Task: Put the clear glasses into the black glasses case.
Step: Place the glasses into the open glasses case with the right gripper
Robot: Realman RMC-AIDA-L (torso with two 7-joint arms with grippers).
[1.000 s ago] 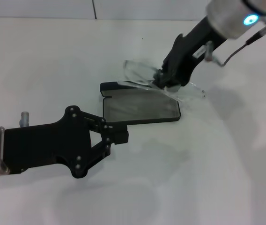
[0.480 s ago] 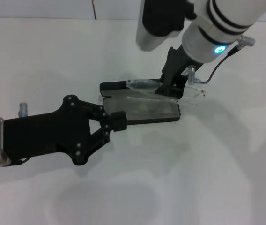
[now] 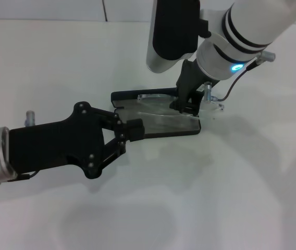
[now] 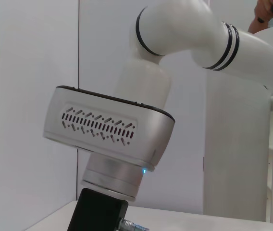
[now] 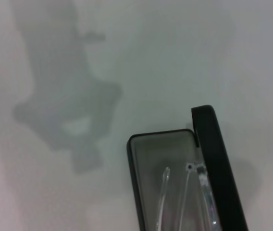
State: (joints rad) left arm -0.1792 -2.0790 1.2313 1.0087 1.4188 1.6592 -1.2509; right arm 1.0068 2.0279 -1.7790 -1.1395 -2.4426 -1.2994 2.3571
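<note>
The black glasses case (image 3: 161, 126) lies open in the middle of the white table, its lid (image 3: 130, 95) folded back on the far side. The clear glasses (image 3: 210, 108) are held above the grey tray, one end jutting past the case's right edge. My right gripper (image 3: 185, 104) comes down from above and is shut on the glasses at their middle. My left gripper (image 3: 134, 129) is shut with nothing in it, its tips in the air well above the table. In the right wrist view, the clear glasses' arms (image 5: 164, 192) hang over the case (image 5: 136, 178) beside the lid (image 5: 217, 178).
The right arm's white links (image 3: 171, 31) hang over the back of the case and fill the left wrist view as the white arm (image 4: 127, 125). Bare white table (image 3: 216, 198) spreads to the front and right of the case.
The right gripper has lowered the glasses towards the case's tray but still holds them above it. The left gripper has barely moved.
</note>
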